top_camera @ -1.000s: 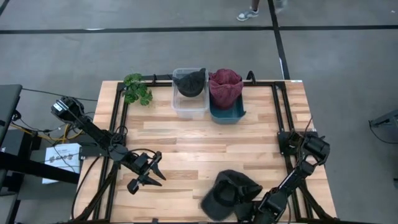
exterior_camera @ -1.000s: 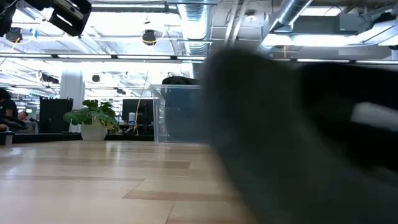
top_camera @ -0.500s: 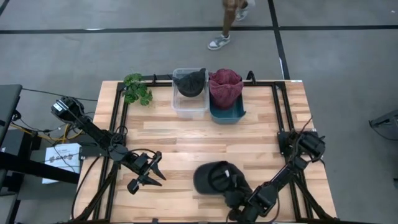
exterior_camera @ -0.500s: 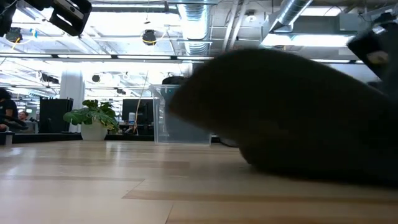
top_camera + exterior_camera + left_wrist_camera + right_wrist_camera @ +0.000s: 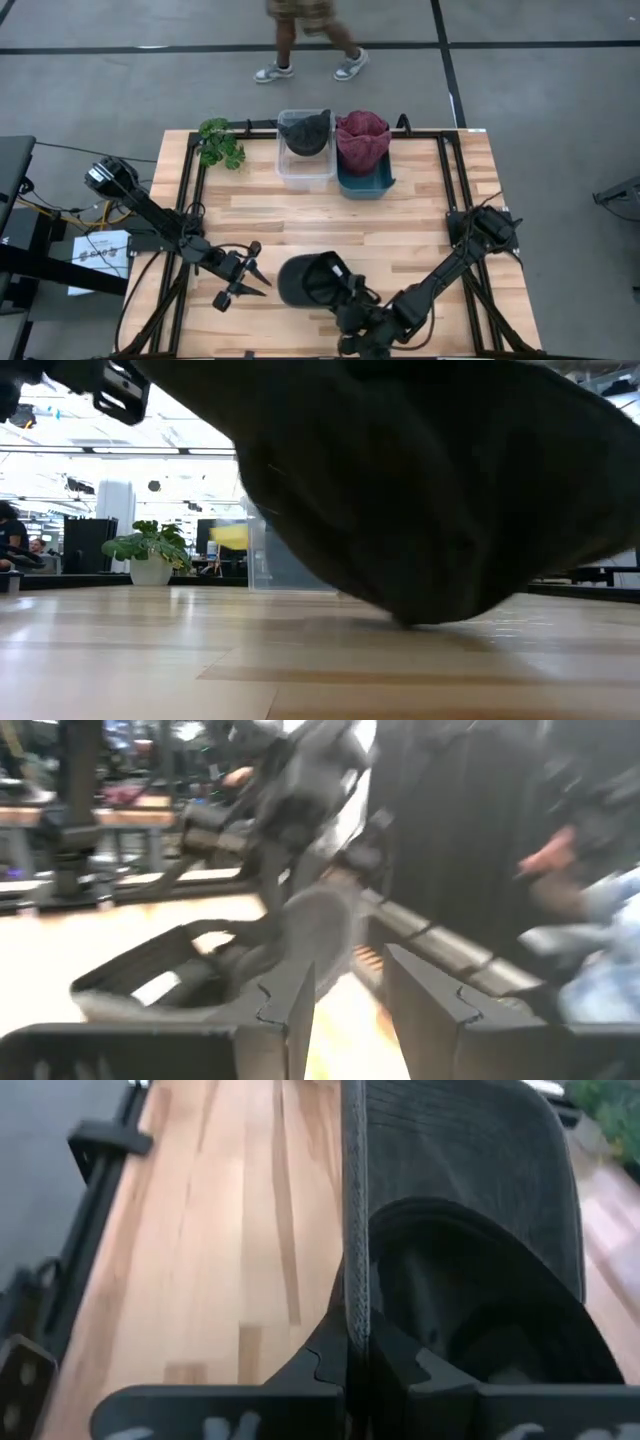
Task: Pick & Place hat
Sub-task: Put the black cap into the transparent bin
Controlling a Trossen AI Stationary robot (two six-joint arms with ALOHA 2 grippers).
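Right gripper was raised near the front edge of the table, fingers pinched tight on the edge of the black cap. Cap hung front-centre above the wood, brim toward the left arm. In the low view the cap filled most of the frame, blocking the bins behind.

Left gripper hovered just beside the cap, fingers partly apart, holding nothing.

Far edge of table: clear bin holding a dark hat, touching a blue bin with a maroon hat. Small plant at the far left corner. A person's legs crossed the floor beyond.
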